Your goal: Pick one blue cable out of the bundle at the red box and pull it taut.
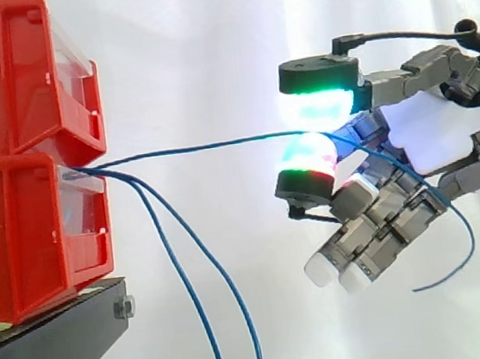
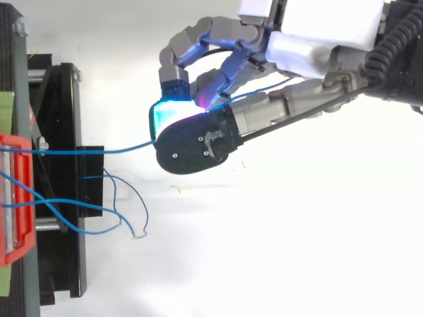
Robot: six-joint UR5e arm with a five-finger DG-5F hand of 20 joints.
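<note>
A thin blue cable (image 1: 202, 146) was pinched between rounded pads (image 1: 317, 106) of the hand (image 1: 430, 136), running straight from the glossy red box (image 1: 21, 239)

Probably a robotics lab: white curtain (image 1: 207, 44) backdrop, stacked red bins (image 1: 13, 171) on a black stand (image 1: 51, 348).

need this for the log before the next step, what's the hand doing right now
hand: shut on one blue cable, pinched between two glowing fingertips; the cable runs almost straight from there to the red box.
</note>
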